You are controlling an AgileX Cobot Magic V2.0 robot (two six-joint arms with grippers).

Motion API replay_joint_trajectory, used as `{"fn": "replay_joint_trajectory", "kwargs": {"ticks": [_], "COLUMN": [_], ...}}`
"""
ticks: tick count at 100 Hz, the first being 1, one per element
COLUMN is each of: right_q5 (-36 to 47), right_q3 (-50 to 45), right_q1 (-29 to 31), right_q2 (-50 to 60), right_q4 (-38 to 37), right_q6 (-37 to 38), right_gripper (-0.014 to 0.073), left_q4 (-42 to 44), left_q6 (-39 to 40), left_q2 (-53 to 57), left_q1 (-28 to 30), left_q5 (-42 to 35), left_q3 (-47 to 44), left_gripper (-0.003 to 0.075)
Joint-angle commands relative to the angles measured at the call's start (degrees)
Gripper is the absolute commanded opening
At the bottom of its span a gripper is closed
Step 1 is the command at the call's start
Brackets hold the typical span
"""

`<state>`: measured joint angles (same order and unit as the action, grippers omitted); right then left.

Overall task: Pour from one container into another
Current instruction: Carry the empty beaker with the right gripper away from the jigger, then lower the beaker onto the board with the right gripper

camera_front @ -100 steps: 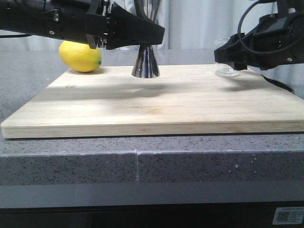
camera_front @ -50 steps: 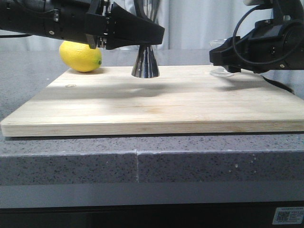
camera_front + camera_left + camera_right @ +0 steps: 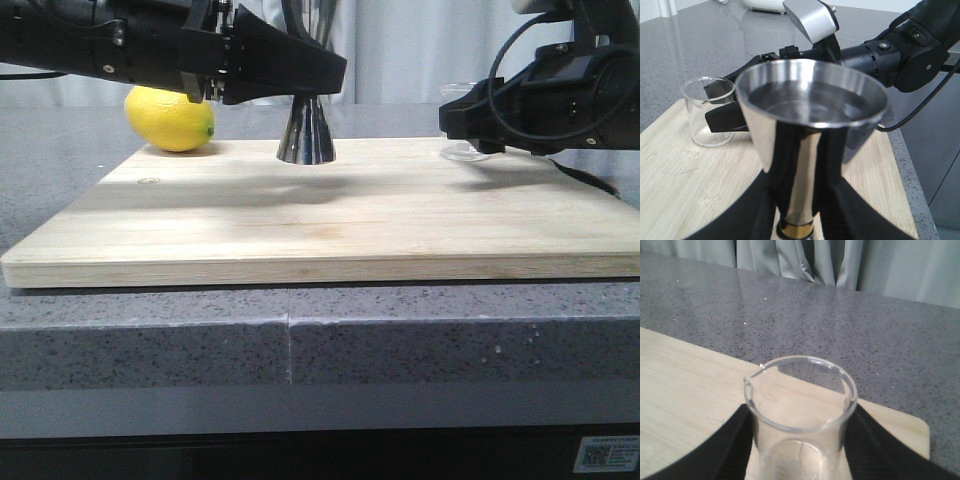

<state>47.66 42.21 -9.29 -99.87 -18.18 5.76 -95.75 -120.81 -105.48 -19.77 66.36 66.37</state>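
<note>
Left claw (image 3: 799, 210) grasps the jigger (image 3: 810, 130); right claw (image 3: 799, 440) grasps the beaker (image 3: 801, 410), largely hidden in front view.

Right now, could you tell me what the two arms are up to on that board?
The left gripper is closed around the waist of the steel jigger, which is held above the wooden board. The right gripper has its fingers against both sides of the glass beaker, near the board's far right corner. The beaker's base is on or very close to the board; nothing is being poured yet. A lemon sits on the board's far left corner.
</note>
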Motion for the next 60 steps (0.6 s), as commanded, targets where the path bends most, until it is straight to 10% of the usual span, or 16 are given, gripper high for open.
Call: {"fn": "replay_joint_trajectory", "kwargs": {"ticks": [1,60], "right_q5": [2.9,-0.9], "right_q3": [1.2,1.2], "right_q1": [0.3,0.3], "right_q2": [1.7,1.7], "right_q4": [0.0,1.3], "right_q6": [-0.5,-0.6], "right_gripper": [0.0258,0.0393], "left_q4": [-4.2,-4.2], "left_q6": [0.4,0.4], "left_q2": [3.0,3.0], "left_q1": [-0.6,-0.6], "left_q5": [5.2,5.2], "left_q3": [1.6,1.6], "left_gripper": [0.0166,0.0166]}}
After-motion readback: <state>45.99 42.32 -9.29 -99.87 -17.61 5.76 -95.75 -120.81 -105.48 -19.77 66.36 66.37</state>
